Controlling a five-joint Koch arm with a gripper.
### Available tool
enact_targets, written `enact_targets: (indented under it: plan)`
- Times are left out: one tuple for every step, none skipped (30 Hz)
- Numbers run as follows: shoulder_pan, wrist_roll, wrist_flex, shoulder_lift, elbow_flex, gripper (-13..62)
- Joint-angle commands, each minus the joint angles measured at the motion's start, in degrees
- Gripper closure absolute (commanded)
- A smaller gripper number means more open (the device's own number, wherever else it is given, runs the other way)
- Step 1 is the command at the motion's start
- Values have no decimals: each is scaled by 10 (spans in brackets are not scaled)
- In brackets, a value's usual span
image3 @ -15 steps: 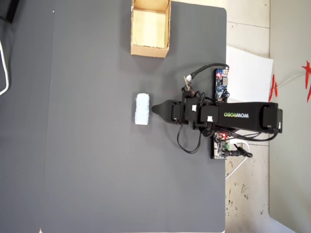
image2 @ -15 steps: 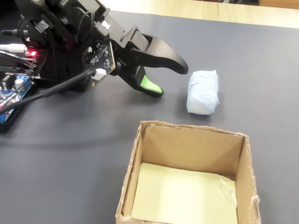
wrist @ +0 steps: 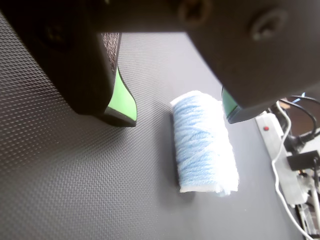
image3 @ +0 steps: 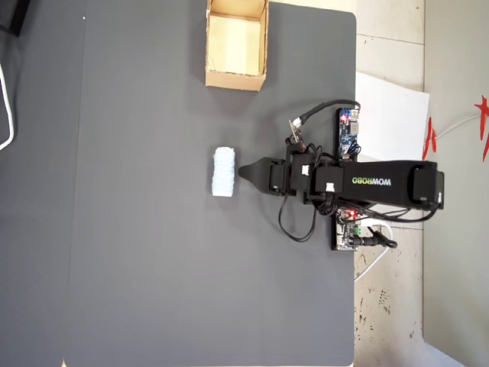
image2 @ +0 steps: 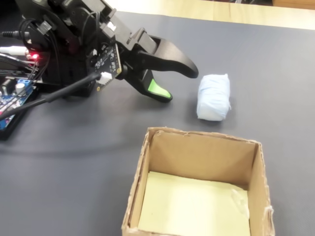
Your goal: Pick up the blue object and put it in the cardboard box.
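Dark grey textured table mat fills most of the overhead view; nothing else loose sits on it but the two task things. Your black Koch arm reaches in from the right edge of that view, lying low over the mat.

Small brown corrugated cardboard box, open top, pale tan floor, sits at the top of the overhead view, well apart from the arm tip and empty as far as the fixed view shows.

Black gripper with green pads has its jaws spread wide, nothing between them yet; in the wrist view one green pad sits left of the roll and the other just over its upper right end.

Key relation: the small pale light-blue yarn-wound cylinder lies flat on the mat just beyond the gripper tip, straight ahead to the left in the overhead view, not yet touched. Its long axis runs across your reach line, so the open jaws look set to straddle its short width if you push forward; that's a judgement.

Look of the blue object: fuzzy ribbed wraps, almost white, ragged at the near end, soft, likely squashes under grip. In the fixed view it lies right of the gripper and beyond the box's far wall.
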Motion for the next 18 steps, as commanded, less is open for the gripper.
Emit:
enact_targets:
  plan:
    - [-7,47,64,50,20,156]
    - [-7,53,64,50,20,156]
    - [-8,54,64,50,20,156]
    - [-8,54,63,50,20,156]
    - [-8,54,63,50,20,156]
    - [-9,54,64,50,20,156]
    - [-9,54,64,50,20,156]
    - [-9,54,64,50,20,156]
    - [-8,53,64,50,20,156]
    - [-8,52,64,50,20,156]
    - [-8,52,64,50,20,156]
    - [-9,52,64,50,20,156]
    - [-8,52,64,50,20,156]
    - [-9,52,64,50,20,156]
    - [-8,52,64,50,20,156]
    - [-8,52,64,50,20,156]
    - [-8,51,64,50,20,156]
    - [-7,47,65,50,20,156]
